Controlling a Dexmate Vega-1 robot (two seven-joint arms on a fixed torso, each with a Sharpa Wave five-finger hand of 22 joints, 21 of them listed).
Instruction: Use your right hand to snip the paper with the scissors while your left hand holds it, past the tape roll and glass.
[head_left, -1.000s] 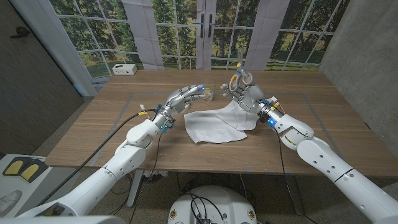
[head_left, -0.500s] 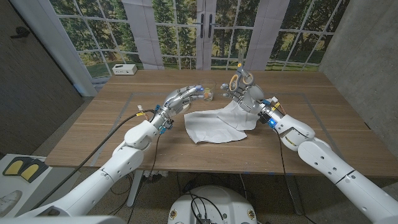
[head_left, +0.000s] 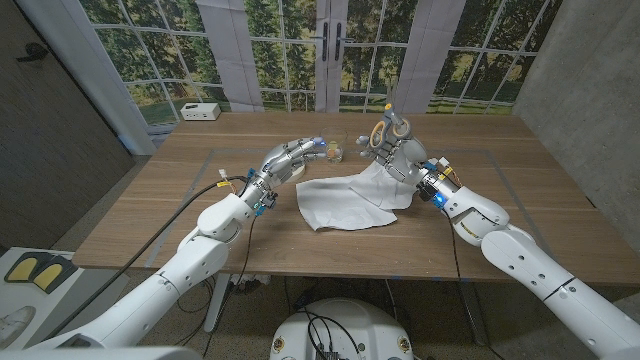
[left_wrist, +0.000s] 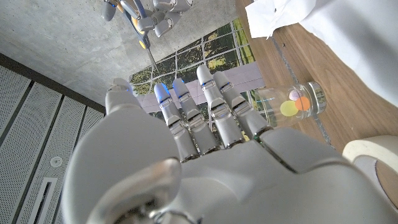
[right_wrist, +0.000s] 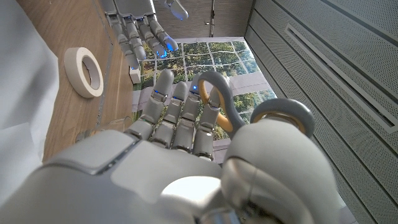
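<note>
From the head camera I see my right hand (head_left: 392, 150) raised over the far middle of the wooden table (head_left: 520, 200), its fingers threaded through the orange-lined handles of the scissors (head_left: 388, 126), which stand up above the knuckles. In the right wrist view the grey handle loops (right_wrist: 214, 106) sit around my fingers and thumb, so this hand has hold of the scissors; how the blades stand I cannot tell. The white paper (head_left: 345, 200) lies crumpled on the table between my two arms, its far right part lifted up under the right hand, though I cannot tell whether the hand touches it. My left hand (head_left: 293, 156) hovers just beyond the paper's left far corner, fingers stretched forward and close together, gripping nothing and not holding the sheet. Near its fingertips stands the glass (head_left: 335, 152), and in the left wrist view I see that glass (left_wrist: 292, 102) lying in line with my fingers with small coloured pieces inside, the tape roll (left_wrist: 373, 163) close by and the paper's edge (left_wrist: 348, 31) beyond.
</note>
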